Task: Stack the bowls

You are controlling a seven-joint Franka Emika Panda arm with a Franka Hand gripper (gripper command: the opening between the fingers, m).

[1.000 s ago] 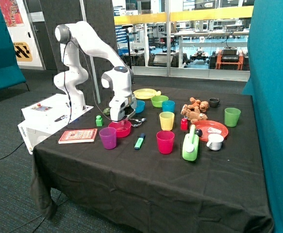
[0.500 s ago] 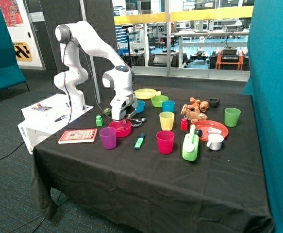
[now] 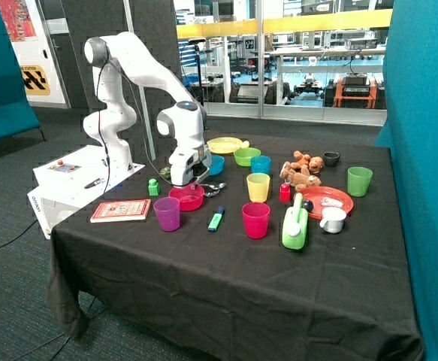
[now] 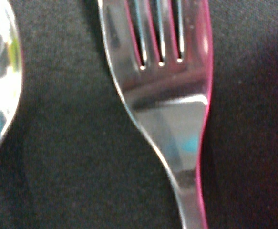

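The pink bowl [image 3: 186, 198] sits on the black cloth near the table's left side. My gripper [image 3: 191, 180] grips its far rim, low over the table. The blue bowl [image 3: 216, 164] is partly hidden behind my gripper. The lime green bowl [image 3: 246, 156] stands beside it, in front of the yellow plate [image 3: 225, 144]. All three bowls stand apart. The wrist view shows only a metal fork [image 4: 172, 119] and the edge of a spoon [image 4: 0, 71] lying on the cloth, very close.
Purple cup [image 3: 167, 213], yellow cup [image 3: 258, 186], pink cup [image 3: 255, 219] and blue cup [image 3: 261, 165] stand around the bowls. A green marker [image 3: 216, 219], a red book [image 3: 121, 210], a green block [image 3: 153, 186] and a red plate [image 3: 327, 199] also lie on the table.
My gripper has barely moved. The bowls have not moved.
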